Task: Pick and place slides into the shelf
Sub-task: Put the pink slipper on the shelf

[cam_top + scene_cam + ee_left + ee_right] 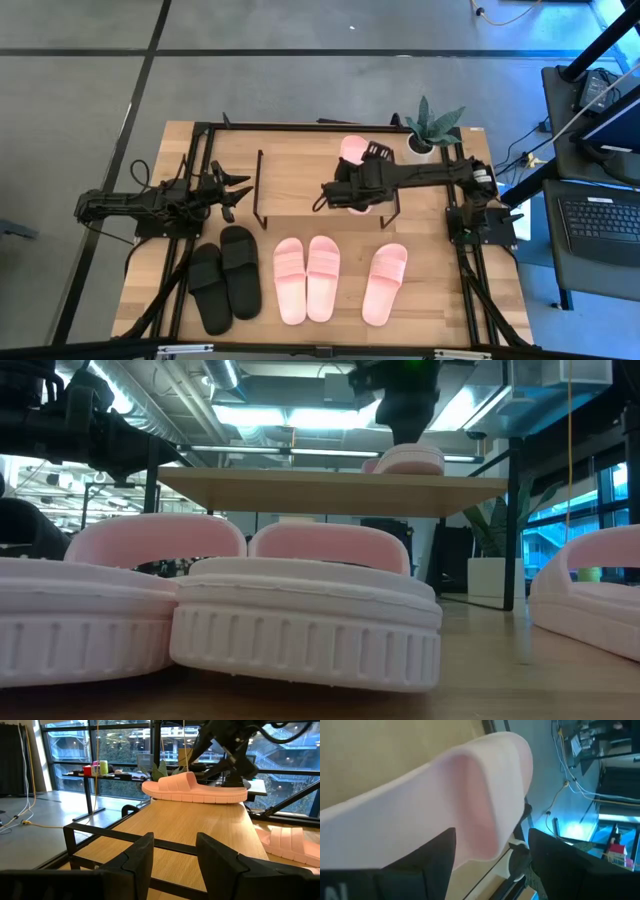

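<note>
The shelf (290, 185) is a light wooden board on thin black wire legs at the table's middle. One pink slide (195, 790) lies flat on the board's right part. My right gripper (350, 192) stands over that slide's near half, pointing down and open, one finger over the slide (445, 795) and the other past its edge. My left gripper (238, 195) hovers open just left of the shelf. On the table's near part lie a black pair (225, 280), a pink pair (307, 280) and a single pink slide (385, 282), all on their soles. My right gripper is above the pink slide, not astride it. One finger (435, 860) is over the slide. A gap shows between the slide and the other finger (555, 860). I cannot tell whether it touches; the slide rests on the board.
A potted plant (432, 128) stands at the table's far right corner. The shelf's black wire frame (100, 835) stands right in front of my left gripper. The board's left part (200, 825) is bare. Desks and a laptop stand beyond the table's right edge.
</note>
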